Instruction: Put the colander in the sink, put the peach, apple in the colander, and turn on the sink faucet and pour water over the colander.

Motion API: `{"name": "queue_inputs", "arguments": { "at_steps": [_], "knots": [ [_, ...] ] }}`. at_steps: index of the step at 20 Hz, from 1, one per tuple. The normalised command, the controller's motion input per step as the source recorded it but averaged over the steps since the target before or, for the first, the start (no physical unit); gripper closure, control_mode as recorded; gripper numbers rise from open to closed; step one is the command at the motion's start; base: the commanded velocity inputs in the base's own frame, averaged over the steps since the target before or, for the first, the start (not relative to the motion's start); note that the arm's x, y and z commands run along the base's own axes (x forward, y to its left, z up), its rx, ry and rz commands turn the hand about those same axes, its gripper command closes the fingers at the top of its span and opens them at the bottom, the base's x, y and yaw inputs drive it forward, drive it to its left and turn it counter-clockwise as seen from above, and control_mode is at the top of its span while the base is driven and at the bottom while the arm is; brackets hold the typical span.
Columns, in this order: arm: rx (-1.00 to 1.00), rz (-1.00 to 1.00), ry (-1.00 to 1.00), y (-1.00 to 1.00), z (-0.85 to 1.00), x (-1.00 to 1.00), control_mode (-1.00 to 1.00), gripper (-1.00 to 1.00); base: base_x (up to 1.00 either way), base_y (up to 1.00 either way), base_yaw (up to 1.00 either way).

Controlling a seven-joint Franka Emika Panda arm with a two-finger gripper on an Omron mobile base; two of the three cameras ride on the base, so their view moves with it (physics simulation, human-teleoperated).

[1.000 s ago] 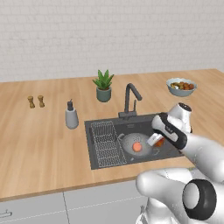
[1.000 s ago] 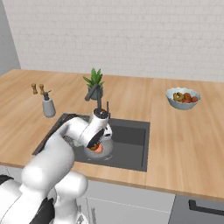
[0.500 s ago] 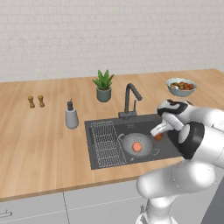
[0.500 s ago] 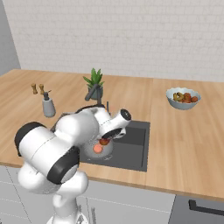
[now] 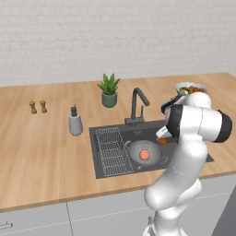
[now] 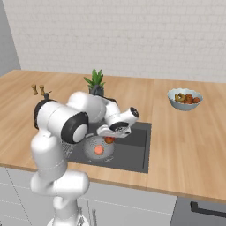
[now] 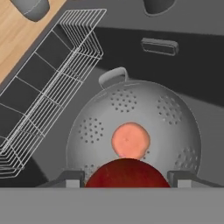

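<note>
Comparing with a second ago, the arm has swung right, but the gripper remains clamped on the apple. Directly below it, the colander sits in the sink, apparently holding the peach. Release comes next.

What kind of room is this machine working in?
Most likely a kitchen: a long wooden counter holds a dark grey rectangular sink with a tall dark angled tap, and a perforated grey metal colander sits inside.
</note>
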Motion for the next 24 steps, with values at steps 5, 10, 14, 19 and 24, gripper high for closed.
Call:
{"name": "queue_inputs", "arguments": {
  "at_steps": [5,10,14,19,24],
  "knots": [
    [0.00,0.00,0.04,0.17,-0.33,0.17,-1.00,1.00,0.00,0.00,0.00],
    [0.00,0.00,0.01,0.18,-0.28,0.10,-1.00,1.00,0.00,0.00,0.00],
    [0.00,0.00,0.00,0.14,-0.30,0.00,-1.00,1.00,0.00,0.00,0.00],
    [0.00,0.00,0.00,0.19,-0.32,0.00,-1.00,1.00,0.00,0.00,0.00],
    [0.00,0.00,0.00,0.07,-0.21,0.07,-1.00,1.00,0.00,0.00,0.00]
  ]
}}
